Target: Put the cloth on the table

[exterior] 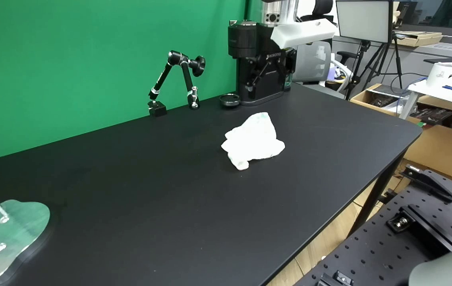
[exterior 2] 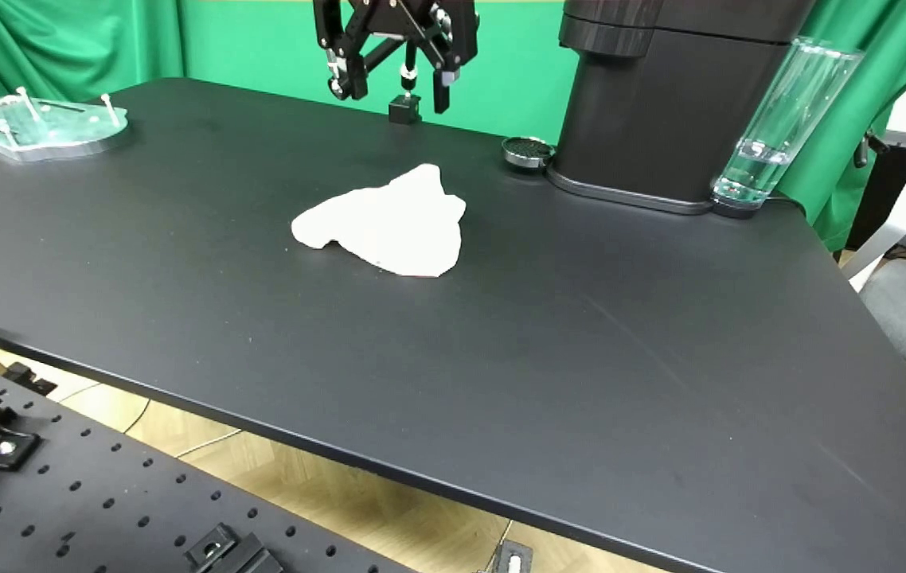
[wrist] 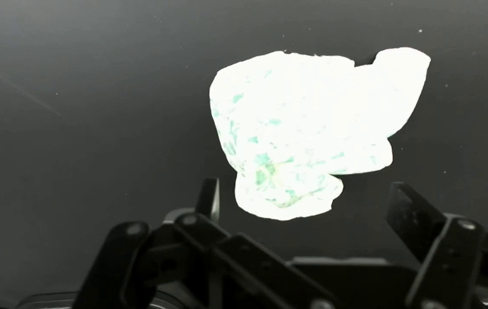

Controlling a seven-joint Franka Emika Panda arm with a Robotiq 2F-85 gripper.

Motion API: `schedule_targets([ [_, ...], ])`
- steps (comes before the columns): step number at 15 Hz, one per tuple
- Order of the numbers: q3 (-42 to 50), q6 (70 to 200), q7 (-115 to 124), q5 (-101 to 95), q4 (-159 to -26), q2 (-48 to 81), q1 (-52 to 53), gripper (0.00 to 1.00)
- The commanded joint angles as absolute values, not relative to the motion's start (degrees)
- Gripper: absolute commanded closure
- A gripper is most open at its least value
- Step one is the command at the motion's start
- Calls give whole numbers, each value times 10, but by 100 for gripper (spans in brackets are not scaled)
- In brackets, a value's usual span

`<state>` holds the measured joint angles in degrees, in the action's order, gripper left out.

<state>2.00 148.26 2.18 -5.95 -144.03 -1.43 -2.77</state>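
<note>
A crumpled white cloth lies on the black table [exterior: 150,206]. The cloth shows in both exterior views [exterior: 254,139] [exterior 2: 397,223]. In the wrist view the cloth [wrist: 299,107] has faint green marks and fills the upper middle. My gripper [exterior 2: 391,91] hangs above the table in an exterior view, higher than the cloth and apart from it. It also shows in the other exterior picture [exterior: 270,81], dark against a black machine. In the wrist view the gripper [wrist: 304,182] has its fingers wide apart with nothing held; the cloth's near end appears between the fingertips.
A black machine [exterior 2: 660,119] with a clear water tank [exterior 2: 787,127] stands at the table's back. A small round dish [exterior: 230,100] sits beside it. A jointed black arm [exterior: 178,59] stands near the green wall. A greenish plate with bolts [exterior: 23,222] lies at the table's far end.
</note>
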Motion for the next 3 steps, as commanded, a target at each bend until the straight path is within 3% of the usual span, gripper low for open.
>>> schedule_targets([
  [1,20,1489,55,-69,-1449,-20,-27,0],
  [3,19,1488,66,-75,-1452,-25,-26,0],
])
